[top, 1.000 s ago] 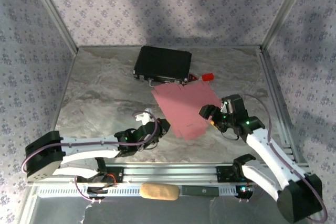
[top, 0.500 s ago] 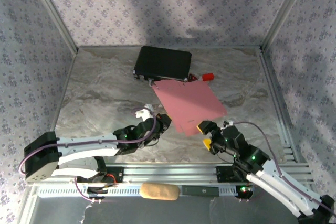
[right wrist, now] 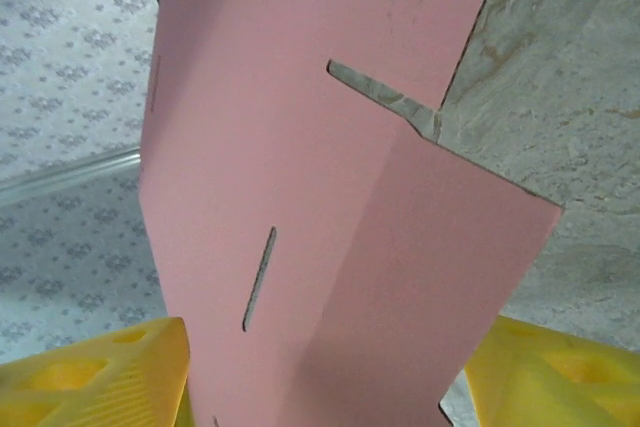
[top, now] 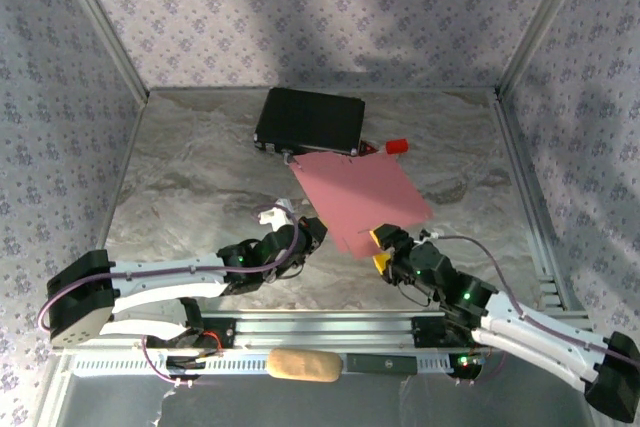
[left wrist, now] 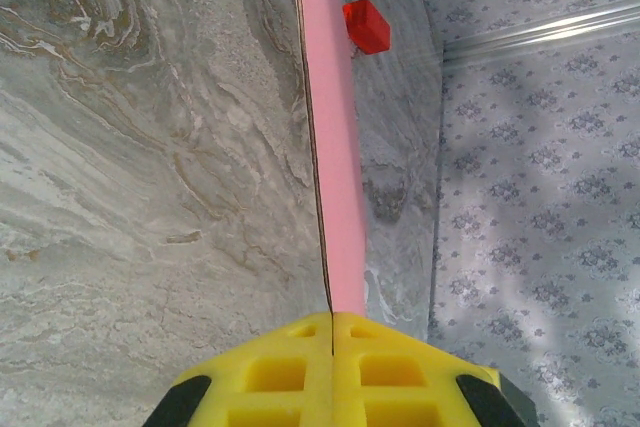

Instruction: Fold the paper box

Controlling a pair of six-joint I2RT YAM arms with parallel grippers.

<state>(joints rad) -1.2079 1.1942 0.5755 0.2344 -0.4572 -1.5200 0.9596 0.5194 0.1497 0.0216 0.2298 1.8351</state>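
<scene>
Marbled grey tabletop [top: 190,177], patterned walls behind. Paper box [top: 362,197]: a flat pink slotted sheet that lay at the centre of the top view, its far corner just beside a black case [top: 310,121] and a red block [top: 396,146]. Left gripper [top: 312,234]: pads were clamped together on the sheet's left edge. Right gripper [top: 379,249]: yellow fingers [right wrist: 100,372] stood wide apart, straddling the sheet's near edge; contact could not be told.

The paper box [left wrist: 335,147] is seen edge-on, clamped between the pressed-together yellow fingers [left wrist: 275,372] of the left gripper [left wrist: 331,319] at the bottom edge. A small red block [left wrist: 366,26] is seen just right of the sheet, on the marbled bench [left wrist: 150,147], near the patterned wall [left wrist: 540,197].
</scene>
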